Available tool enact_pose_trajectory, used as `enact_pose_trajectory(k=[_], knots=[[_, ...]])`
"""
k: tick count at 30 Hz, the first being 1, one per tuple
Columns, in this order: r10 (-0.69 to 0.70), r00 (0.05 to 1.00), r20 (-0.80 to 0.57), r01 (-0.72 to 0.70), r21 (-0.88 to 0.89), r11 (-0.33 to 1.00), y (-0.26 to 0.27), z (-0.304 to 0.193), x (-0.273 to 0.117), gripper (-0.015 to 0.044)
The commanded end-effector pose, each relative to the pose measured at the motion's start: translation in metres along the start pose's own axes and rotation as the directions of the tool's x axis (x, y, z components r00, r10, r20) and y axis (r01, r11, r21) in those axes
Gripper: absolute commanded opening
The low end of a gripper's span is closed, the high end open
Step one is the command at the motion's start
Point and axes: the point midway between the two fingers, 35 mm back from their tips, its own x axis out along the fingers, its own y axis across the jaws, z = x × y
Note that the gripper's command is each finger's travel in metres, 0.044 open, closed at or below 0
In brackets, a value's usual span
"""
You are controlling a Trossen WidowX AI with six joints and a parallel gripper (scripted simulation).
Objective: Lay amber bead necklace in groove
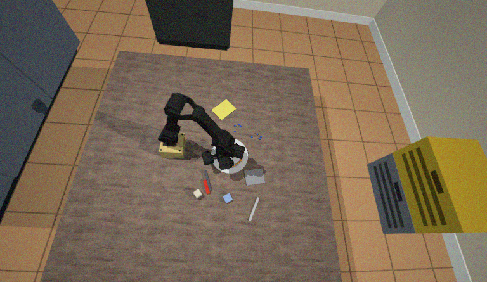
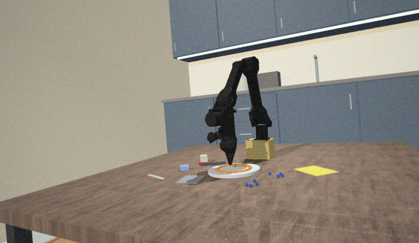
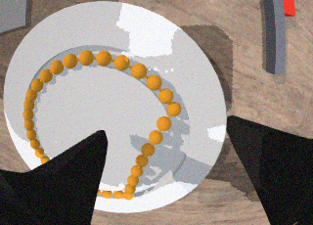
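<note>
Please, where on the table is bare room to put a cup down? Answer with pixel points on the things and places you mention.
Between the blue cube (image 1: 227,198) (image 2: 184,167) and white stick (image 1: 253,209) (image 2: 156,176) is a small bare patch. It is crowded around the bead board (image 1: 245,161) (image 2: 213,176) (image 3: 205,88), under the arm.

The broad brown tabletop (image 1: 287,229) (image 2: 185,209) looks like wood, with streaky darker grain and a mostly matt face. On it, the round white bead board (image 1: 230,171) (image 2: 211,175) (image 3: 205,88) seems smooth and hard, like plastic, with bright patches on its rim. The round amber beads (image 1: 238,163) (image 2: 233,172) (image 3: 103,58) look smooth and only faintly shiny. The arm's black gripper (image 3: 167,130) appears matt, its faces plain. Under the arm, the yellowish block (image 1: 172,154) (image 2: 259,149) has a mottled surface; I can't tell its material. The flat yellow square (image 1: 223,109) (image 2: 316,170) looks papery and dull.
</note>
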Motion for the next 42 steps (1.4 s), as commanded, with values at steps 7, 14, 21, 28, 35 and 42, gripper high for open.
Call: enact_pose_trajectory(k=[7, 14, 21, 28, 35, 42], knots=[[0.004, 1.000, 0.002, -0.001, -0.865, 0.502, 0.022, -0.032, -0.014, 0.0120], [0.005, 1.000, -0.001, 0.001, -0.969, -0.248, 0.035, -0.057, -0.023, 0.0120], [0.005, 1.000, -0.002, 0.002, -0.735, -0.678, 0.041, -0.074, -0.029, 0.0120], [0.005, 1.000, -0.002, 0.002, -0.735, -0.678, 0.041, -0.074, -0.029, 0.0120], [0.005, 1.000, -0.002, 0.002, -0.735, -0.678, 0.042, -0.074, -0.028, 0.0120], [0.018, 1.000, 0.004, 0.015, -0.739, -0.674, 0.045, -0.073, -0.019, 0.0120]])
